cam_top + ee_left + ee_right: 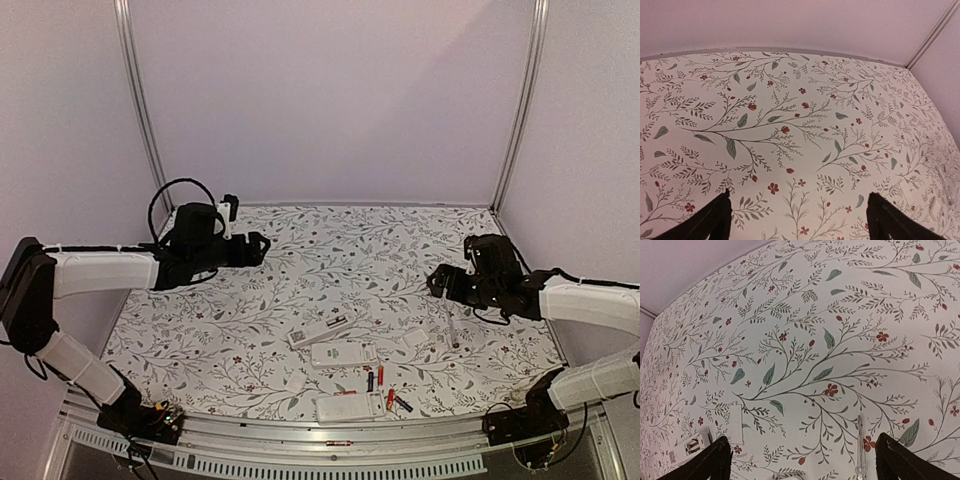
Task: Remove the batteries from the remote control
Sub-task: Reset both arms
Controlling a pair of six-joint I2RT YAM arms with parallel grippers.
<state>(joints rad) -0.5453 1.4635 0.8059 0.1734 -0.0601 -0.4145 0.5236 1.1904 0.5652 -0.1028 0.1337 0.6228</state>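
Three white remotes lie at the front centre of the table: one tilted (pixel 322 329), one flat (pixel 343 354) and one nearest the front edge (pixel 349 407). Loose batteries lie beside them: a dark one (pixel 369 380), a red one (pixel 379 376) and a red and dark pair (pixel 396 401). My left gripper (pixel 258 248) (pixel 800 196) is open and empty above bare tablecloth at the far left, well away from the remotes. My right gripper (pixel 436 281) (pixel 802 439) is open and empty, right of the remotes. The tilted remote's end (pixel 690 449) shows in the right wrist view.
A thin clear pen-like stick (pixel 450 328) (pixel 859 445) lies just below my right gripper. A flat white cover (pixel 736 424) lies on the cloth, and another white piece (pixel 415 337) sits right of the remotes. A red battery (pixel 338 442) rests on the front rail. Walls enclose the table.
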